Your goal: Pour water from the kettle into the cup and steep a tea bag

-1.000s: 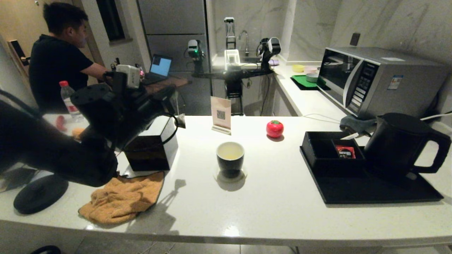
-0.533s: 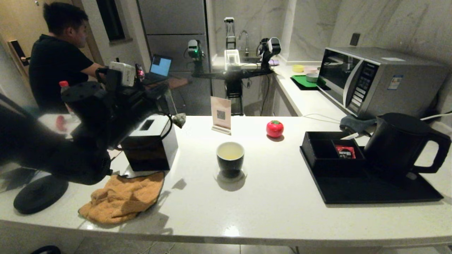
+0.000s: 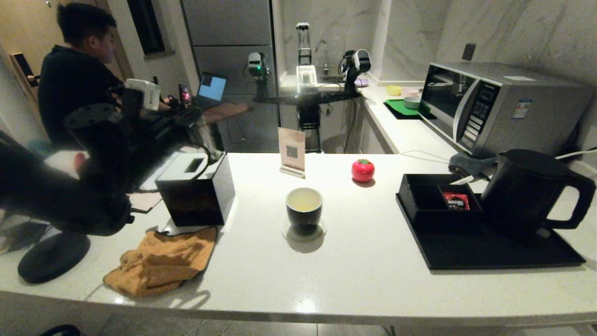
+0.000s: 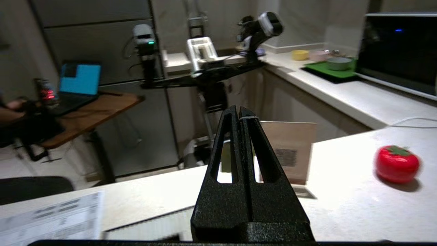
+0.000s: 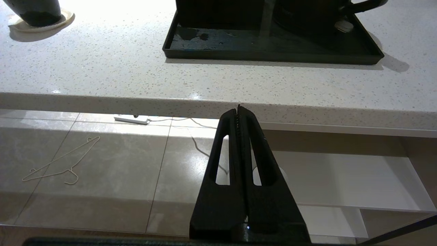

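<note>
The cup (image 3: 304,210) stands on a coaster mid-counter and holds pale yellow liquid; the right wrist view catches its base (image 5: 34,12). On a black tray at the right sits the kettle (image 3: 527,189), which is also in the right wrist view (image 5: 307,13). My left gripper (image 3: 198,122) is raised at the left, well away from the cup. It is shut (image 4: 239,111) on a thin white string (image 4: 251,118). From the string the tea bag (image 3: 215,153) hangs by the far right corner of the black box. My right gripper (image 5: 238,109) is shut on nothing, below the counter's front edge.
A black box (image 3: 196,191) with a slot on top stands left of the cup, and an orange cloth (image 3: 163,261) lies before it. A card stand (image 3: 292,151) and a red tomato-shaped object (image 3: 363,170) sit behind. The tray (image 3: 489,254) carries a compartment with a red sachet (image 3: 455,200). A microwave (image 3: 503,107) is at the far right.
My left arm has swung left and back with the tea bag hanging from it, away from the cup and over the black box. The cup and kettle have not moved.
</note>
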